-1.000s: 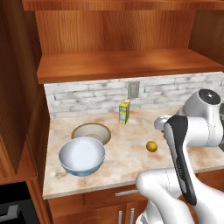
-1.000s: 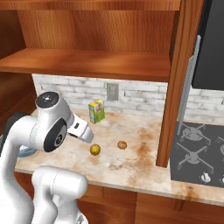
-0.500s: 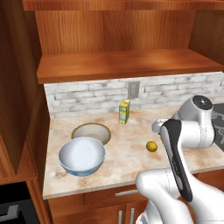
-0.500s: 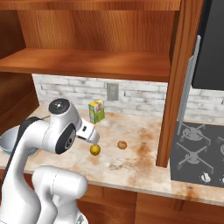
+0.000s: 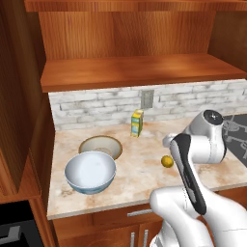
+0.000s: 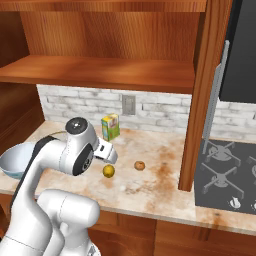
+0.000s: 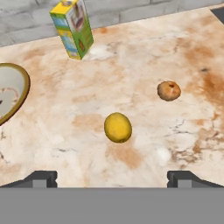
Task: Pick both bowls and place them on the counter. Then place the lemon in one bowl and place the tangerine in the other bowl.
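Since the earlier frames, the white arm's hand has swung lower over the flat beige marbled stone counter (image 5: 144,169), and the objects on it have kept their places. 2 bowls stand on the counter's left part: the deeper white bowl with blue pattern outside (image 5: 90,172) at the front edge, and the shallow wide tan-rimmed bowl (image 5: 100,146) directly behind it; whether they touch cannot be told. The small round bright-yellow lemon (image 7: 118,127) lies on bare stone, ahead of and between the spread finger tips of the gripper (image 7: 112,179), whose jaws stand fully released, holding nothing. The small dull-orange tangerine (image 7: 169,91) rests apart from the lemon, further out and nearer the stove side. An upright yellow-green carton (image 7: 72,29) stands near the white brick backsplash (image 6: 160,114); its printed label cannot be read.
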You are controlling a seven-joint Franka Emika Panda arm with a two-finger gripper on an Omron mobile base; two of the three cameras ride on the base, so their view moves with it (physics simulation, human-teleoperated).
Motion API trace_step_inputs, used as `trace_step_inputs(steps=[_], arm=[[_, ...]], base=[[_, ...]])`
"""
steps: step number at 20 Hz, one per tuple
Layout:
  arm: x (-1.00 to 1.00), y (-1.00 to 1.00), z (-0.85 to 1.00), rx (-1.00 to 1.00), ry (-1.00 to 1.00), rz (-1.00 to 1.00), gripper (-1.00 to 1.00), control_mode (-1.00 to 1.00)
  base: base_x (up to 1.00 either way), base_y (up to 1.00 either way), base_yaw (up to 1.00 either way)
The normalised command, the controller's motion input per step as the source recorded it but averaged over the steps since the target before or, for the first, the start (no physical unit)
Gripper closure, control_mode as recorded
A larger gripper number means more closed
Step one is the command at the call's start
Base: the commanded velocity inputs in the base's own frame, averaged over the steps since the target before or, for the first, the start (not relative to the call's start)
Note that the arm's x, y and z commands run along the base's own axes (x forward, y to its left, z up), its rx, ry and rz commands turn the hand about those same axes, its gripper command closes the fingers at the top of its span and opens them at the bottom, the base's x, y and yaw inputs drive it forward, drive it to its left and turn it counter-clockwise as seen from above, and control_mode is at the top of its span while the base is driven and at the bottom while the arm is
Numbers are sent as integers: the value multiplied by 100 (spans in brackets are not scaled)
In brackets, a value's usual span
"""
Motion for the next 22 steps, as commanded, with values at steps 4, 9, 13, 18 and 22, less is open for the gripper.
trace_step_inputs(steps=[4, 9, 13, 18, 22], arm=[[12, -4, -23, -1, 3, 5, -100, -100], [8, -3, -29, -1, 0, 5, -100, -100], [14, 0, -36, -2, 0, 5, -100, -100], [27, 0, -35, -2, 1, 3, -100, -100], [37, -1, -33, -2, 4, 1, -100, -100]], base=[[0, 0, 0], [0, 0, 0], [0, 0, 0], [0, 0, 0], [0, 0, 0]])
